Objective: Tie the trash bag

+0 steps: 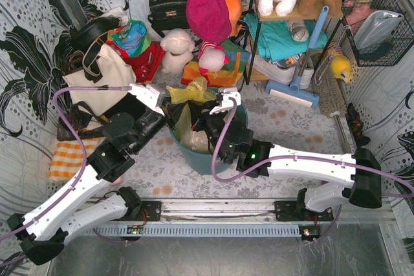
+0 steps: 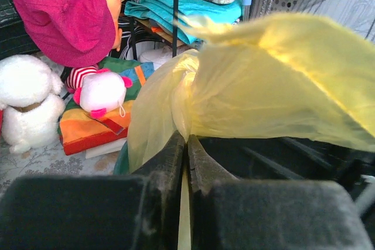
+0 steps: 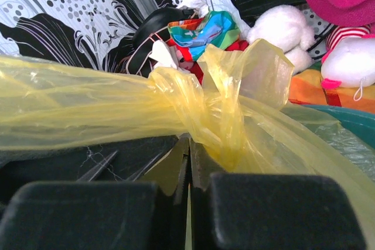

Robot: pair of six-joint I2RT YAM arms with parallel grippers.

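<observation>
The trash bag [image 1: 191,93] is thin yellow-green plastic and sits in a teal round bin [image 1: 194,157] at the table's middle. Its top is gathered into a knot [image 3: 218,106], with two flaps spreading out sideways. My left gripper [image 1: 169,105] is shut on the bag's plastic just left of the knot; in the left wrist view [image 2: 187,139] a yellow strip runs between the closed jaws. My right gripper [image 1: 217,109] is shut on the bag's plastic just right of the knot; it also shows in the right wrist view [image 3: 189,143]. The bag's contents are mostly hidden.
A cream tote bag [image 1: 97,79] with black straps stands at the left. Plush toys [image 1: 176,50], a pink hat [image 1: 208,12], folded cloths [image 1: 213,69] and a black handbag [image 1: 168,10] crowd the back. A shelf rack [image 1: 291,30] and a blue brush [image 1: 294,92] are at the right. An orange checked cloth [image 1: 68,159] lies left.
</observation>
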